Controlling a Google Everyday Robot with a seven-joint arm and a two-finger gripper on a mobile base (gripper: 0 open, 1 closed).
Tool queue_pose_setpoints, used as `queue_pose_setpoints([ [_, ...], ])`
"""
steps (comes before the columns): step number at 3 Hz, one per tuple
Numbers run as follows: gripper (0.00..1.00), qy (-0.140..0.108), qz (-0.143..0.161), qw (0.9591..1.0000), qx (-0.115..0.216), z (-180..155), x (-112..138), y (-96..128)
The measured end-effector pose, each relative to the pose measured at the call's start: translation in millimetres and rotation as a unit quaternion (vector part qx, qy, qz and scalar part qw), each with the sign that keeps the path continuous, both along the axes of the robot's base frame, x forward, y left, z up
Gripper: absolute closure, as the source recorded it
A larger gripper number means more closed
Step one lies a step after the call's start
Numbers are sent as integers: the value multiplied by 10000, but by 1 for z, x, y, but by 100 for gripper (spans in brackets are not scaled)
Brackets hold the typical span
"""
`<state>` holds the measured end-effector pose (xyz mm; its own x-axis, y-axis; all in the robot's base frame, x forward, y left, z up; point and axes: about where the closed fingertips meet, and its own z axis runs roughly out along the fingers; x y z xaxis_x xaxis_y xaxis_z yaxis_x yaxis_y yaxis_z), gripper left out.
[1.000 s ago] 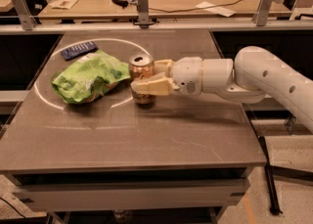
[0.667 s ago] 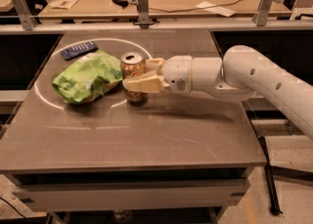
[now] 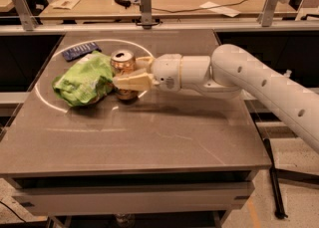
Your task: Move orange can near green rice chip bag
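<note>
The orange can stands upright on the grey table, its silver top showing, right beside the green rice chip bag. The can's left side touches or nearly touches the bag's right edge. My gripper reaches in from the right on the white arm. Its cream fingers sit on both sides of the can, starting to open. The lower part of the can is partly hidden by the near finger.
A small flat dark blue packet lies at the back left of the table, behind the bag. A white ring is marked on the tabletop. A rail with metal posts and a cluttered bench stand behind.
My gripper has carried the can leftward across the table, from the edge of the green bag to further in against it.
</note>
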<state>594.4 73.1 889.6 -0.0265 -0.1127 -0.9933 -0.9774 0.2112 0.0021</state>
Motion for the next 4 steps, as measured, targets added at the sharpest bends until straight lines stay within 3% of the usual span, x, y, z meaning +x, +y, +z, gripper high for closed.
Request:
queue_pose_setpoints([
  [3, 12, -202, 131, 9997, -46, -2, 4, 14],
  [4, 0, -178, 227, 9996, -4, -5, 2, 15],
])
